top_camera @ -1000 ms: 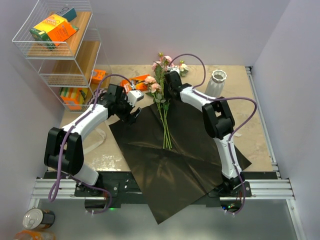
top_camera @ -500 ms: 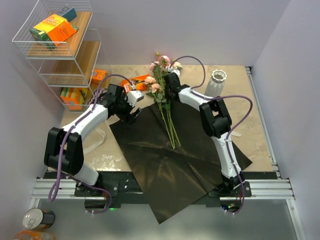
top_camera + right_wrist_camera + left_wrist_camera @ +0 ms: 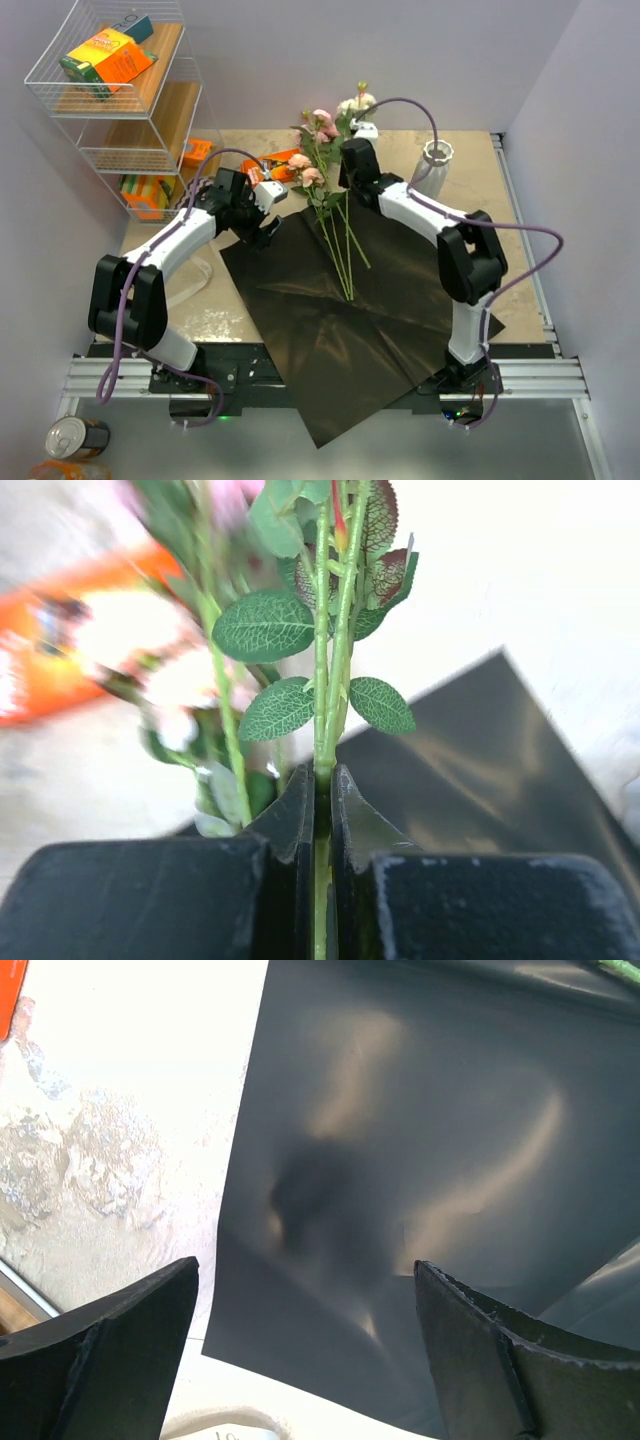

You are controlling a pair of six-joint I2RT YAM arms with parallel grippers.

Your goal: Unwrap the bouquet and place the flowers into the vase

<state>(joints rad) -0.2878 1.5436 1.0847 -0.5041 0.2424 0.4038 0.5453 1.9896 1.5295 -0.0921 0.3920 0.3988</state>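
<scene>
Plainly, the right gripper (image 3: 352,165) has its fingers (image 3: 292,825) pressed together on a couple of thin green stems (image 3: 322,695), just under a pair of leaves. Their pale blooms (image 3: 356,101) are raised over the far edge of the desk (image 3: 505,255). The other flowers (image 3: 338,235) lie loose on the opened black wrapping paper (image 3: 340,330), heads toward the far edge and stems pointing at the near one. The white vase (image 3: 438,154) stands upright near the far right corner, apart from the gripper.

The hold looks like the first weak point. The stems are slim and caught along a narrow line, so a quick swing toward the vase could let them twist or slide out. From above it cannot be told whether their lower ends are free of the loose flowers; if leaves are tangled, the lift may drag neighbours off the paper.

The vase has a small mouth and looks light, so a stem tip striking its rim could tip it. The right arm's purple cable (image 3: 432,130) passes right by the vase and might snag it.

The left gripper (image 3: 305,1265) hovers with fingers spread wide and holding nothing over the paper's far left corner. The sheet is therefore unpinned and, overhanging the near edge, could slip.
</scene>
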